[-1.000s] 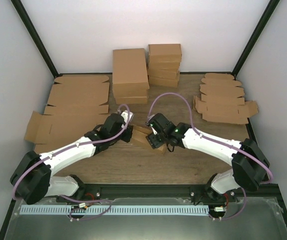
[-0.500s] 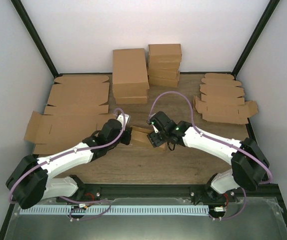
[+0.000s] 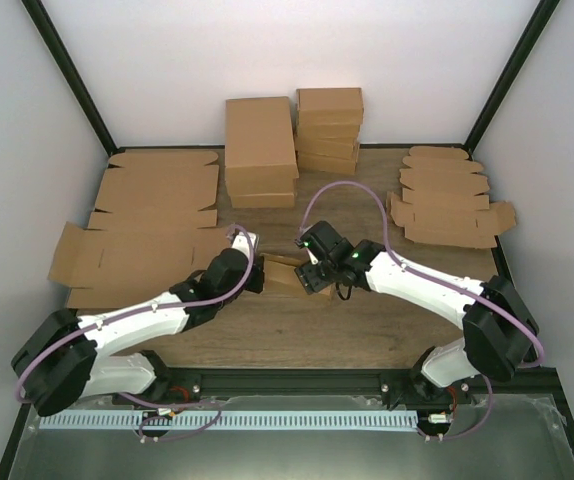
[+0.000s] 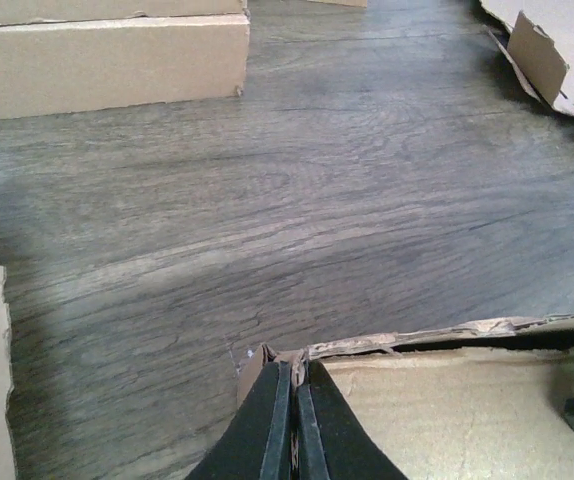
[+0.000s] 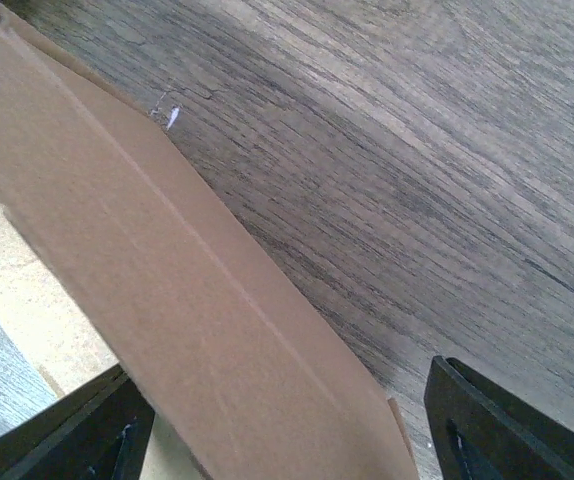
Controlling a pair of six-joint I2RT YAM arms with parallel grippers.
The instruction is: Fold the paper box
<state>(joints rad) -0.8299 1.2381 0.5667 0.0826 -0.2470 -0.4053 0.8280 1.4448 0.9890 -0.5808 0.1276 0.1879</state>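
Note:
The paper box [image 3: 285, 272] is a small brown carton lying mid-table between both arms. My left gripper [image 3: 258, 277] is shut on the box's left end. In the left wrist view its black fingers [image 4: 295, 368] pinch a frayed cardboard corner of the box [image 4: 467, 400]. My right gripper [image 3: 310, 279] stands open at the box's right end. In the right wrist view a creased brown panel of the box [image 5: 167, 270] runs slantwise between the wide-set fingers [image 5: 282, 400]; the right finger [image 5: 487, 420] stands apart from the cardboard.
Two stacks of folded brown boxes [image 3: 260, 150] [image 3: 329, 128] stand at the back. Large flat cardboard blanks [image 3: 147, 225] lie at the left, smaller flat blanks [image 3: 447, 195] at the right. In the left wrist view a long box [image 4: 107, 60] lies ahead.
My left arm has turned slightly while keeping its grip on the box's left end. The right gripper's jaws have widened slightly.

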